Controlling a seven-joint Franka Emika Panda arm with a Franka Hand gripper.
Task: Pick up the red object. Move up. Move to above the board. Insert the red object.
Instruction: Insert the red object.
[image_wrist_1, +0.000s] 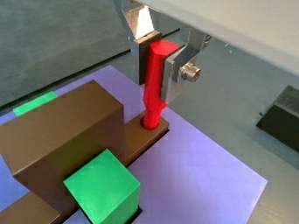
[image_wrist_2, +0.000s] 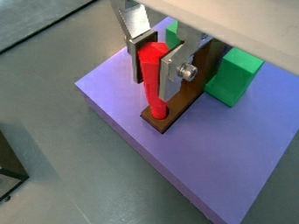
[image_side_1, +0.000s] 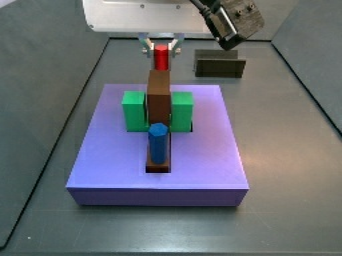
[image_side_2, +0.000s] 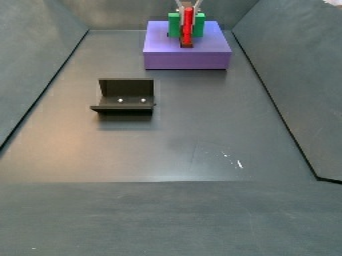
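Observation:
The red object (image_wrist_1: 155, 83) is a bright red peg standing upright between my silver fingers. Its lower tip sits in a hole at the end of the brown bar (image_wrist_1: 70, 122) on the lavender board (image_wrist_1: 205, 171). My gripper (image_wrist_1: 156, 72) is shut on the peg's upper part; this also shows in a wrist view (image_wrist_2: 153, 74). In a side view the gripper (image_side_1: 162, 45) hangs over the board's far end (image_side_1: 160, 165), holding the red peg (image_side_1: 162, 57). A green block (image_wrist_2: 239, 74) stands beside the bar.
A short blue peg (image_side_1: 158, 142) stands in the bar's near end, between it and two green blocks (image_side_1: 135, 110). The dark fixture (image_side_1: 221, 66) stands on the grey floor beyond the board; it also shows in a side view (image_side_2: 124, 97). Dark walls enclose the floor.

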